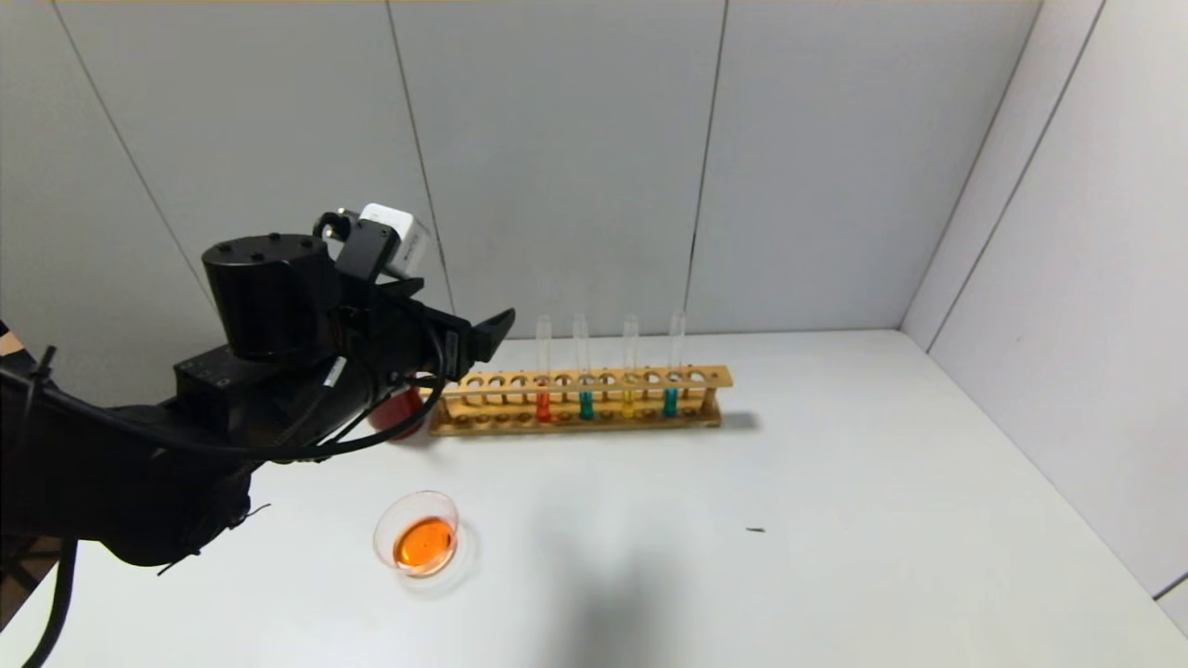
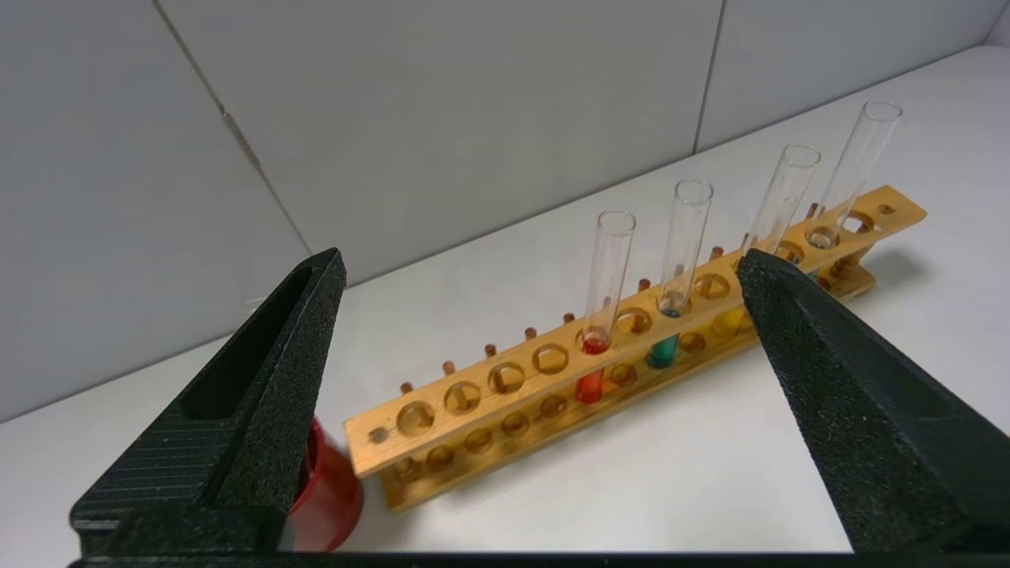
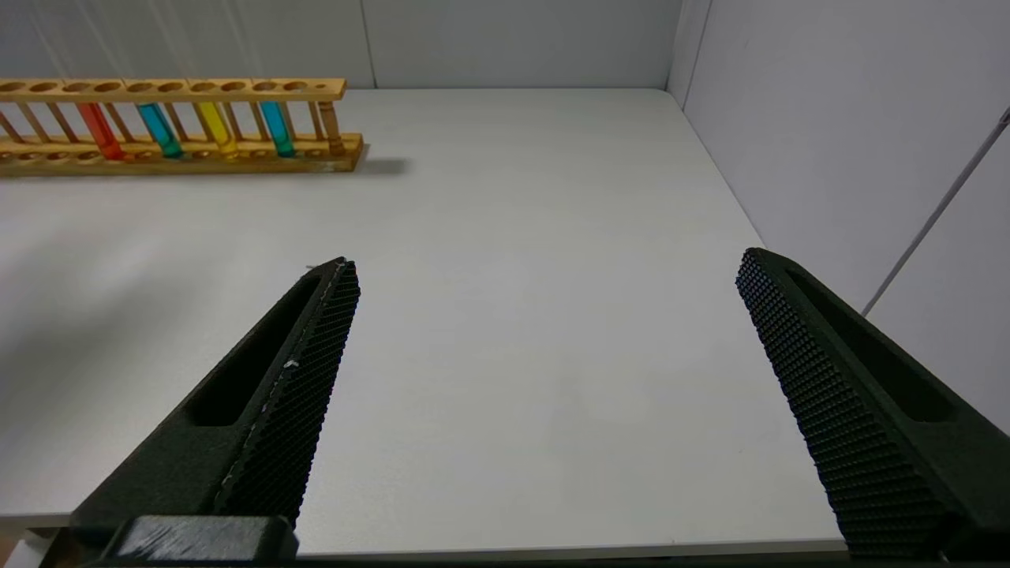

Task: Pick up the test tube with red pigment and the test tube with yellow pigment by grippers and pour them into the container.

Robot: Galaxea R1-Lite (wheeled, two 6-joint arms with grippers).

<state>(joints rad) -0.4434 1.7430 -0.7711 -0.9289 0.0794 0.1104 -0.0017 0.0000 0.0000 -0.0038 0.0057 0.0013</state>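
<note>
Orange liquid fills the container (image 1: 417,535) near you on the white table (image 1: 835,482). From the head camera, your left gripper (image 1: 483,339) hangs raised beside the wooden rack's (image 1: 580,401) left end, with a dark red cup (image 1: 401,413) just behind it. Your left wrist camera shows that claw spread wide and empty, the test tube with red pigment (image 2: 604,304) standing upright in the rack. Your right wrist camera shows the right gripper (image 3: 544,272) wide apart over bare table, well away from the test tube with yellow pigment (image 3: 214,126).

The left gripper (image 2: 540,268) is held with fingers (image 2: 821,347) spread, facing four upright tubes in the wooden rack (image 2: 552,386).
</note>
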